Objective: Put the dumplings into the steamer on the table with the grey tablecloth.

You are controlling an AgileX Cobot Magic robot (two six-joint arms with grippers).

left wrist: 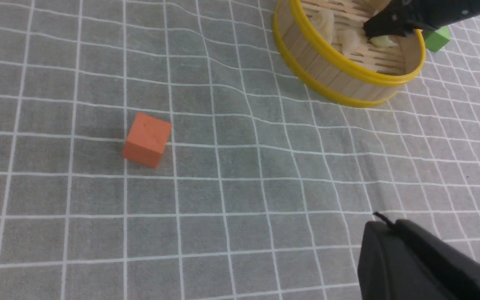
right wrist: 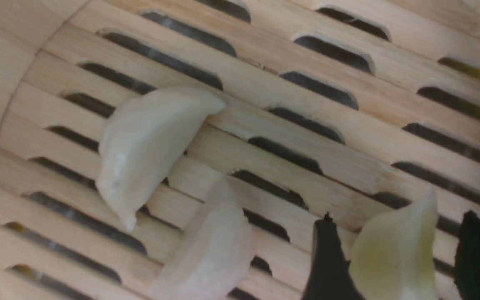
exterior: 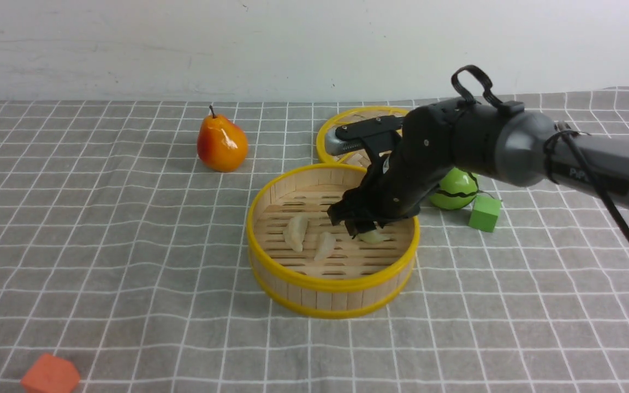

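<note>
Bamboo steamer (exterior: 332,284) holds all three dumplings (exterior: 297,232), the last lying loose between the right gripper's (exterior: 365,228) parted jaws, so lift straight up without nudging it.

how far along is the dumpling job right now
Done: two dumplings lie on the slatted floor of the steamer. In hand: the third dumpling sits low inside the steamer at the right gripper, between its jaws, with a gap showing on one side, so it seems unclamped. Left: lift the gripper clear; no dumpling shows on the grey tablecloth.
</note>
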